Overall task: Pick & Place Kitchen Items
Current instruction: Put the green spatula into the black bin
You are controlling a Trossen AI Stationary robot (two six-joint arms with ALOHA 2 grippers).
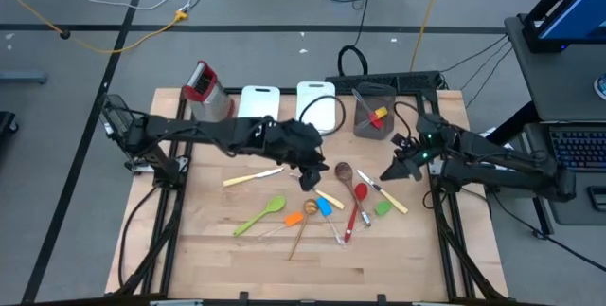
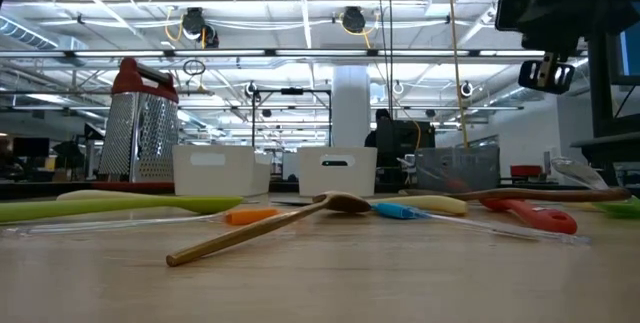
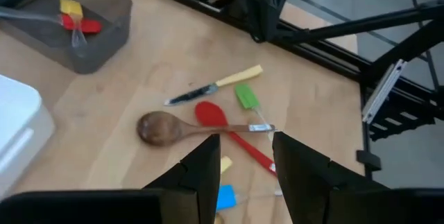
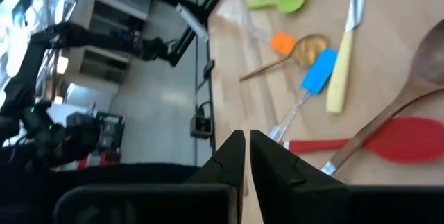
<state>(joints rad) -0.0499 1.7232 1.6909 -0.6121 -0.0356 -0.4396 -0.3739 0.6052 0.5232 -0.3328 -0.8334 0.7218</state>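
Note:
The kitchen items lie loose on the wooden table: a cream-handled knife [image 1: 254, 177], green spatula [image 1: 261, 216], orange spatula [image 1: 294, 219], blue spatula [image 1: 325, 207], light wooden spoon [image 1: 305, 223], dark wooden spoon [image 3: 163, 128], red spoon [image 3: 220, 121] and a second knife [image 3: 215, 87] beside a small green spatula [image 3: 245, 97]. My left gripper [image 3: 243, 151] hangs open above the middle of the heap, nothing between its fingers. My right gripper [image 4: 247, 149] is shut and empty, raised near the table's right edge [image 1: 386, 175].
At the table's far edge stand a metal grater with a red top [image 1: 204, 89], two white bins [image 1: 258, 103] [image 1: 316, 101] and a grey bin [image 1: 375, 115] holding red and yellow pieces. Bare wood lies along the near edge and at the left.

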